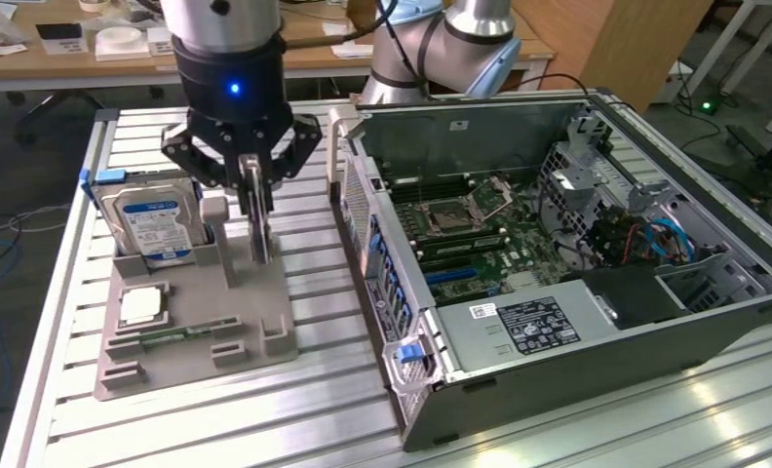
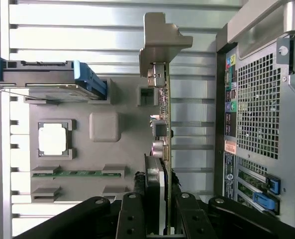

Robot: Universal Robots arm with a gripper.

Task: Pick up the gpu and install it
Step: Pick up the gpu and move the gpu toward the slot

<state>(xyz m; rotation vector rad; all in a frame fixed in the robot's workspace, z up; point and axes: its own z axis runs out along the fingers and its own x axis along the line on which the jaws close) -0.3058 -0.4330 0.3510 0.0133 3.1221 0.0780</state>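
The gpu (image 1: pixel 257 226) is a thin dark card seen edge-on, standing upright over the grey fixture tray (image 1: pixel 250 310). My gripper (image 1: pixel 252 191) comes down from above and is shut on the card's upper edge. In the wrist view the gpu (image 2: pixel 163 119) runs away from my gripper (image 2: pixel 159 201), with its metal bracket (image 2: pixel 162 42) at the far end. One black finger (image 2: pixel 137 211) presses on each side of the card. I cannot tell whether the card's lower edge still touches the tray.
The silver hard drive (image 1: pixel 156 222) stands in the tray beside the card. A processor chip (image 1: pixel 143 305) and a green memory stick (image 1: pixel 178 334) lie in the tray. The open computer case (image 1: pixel 698 322) lies on the exterior view's right, on the slatted metal table (image 1: pixel 595 429).
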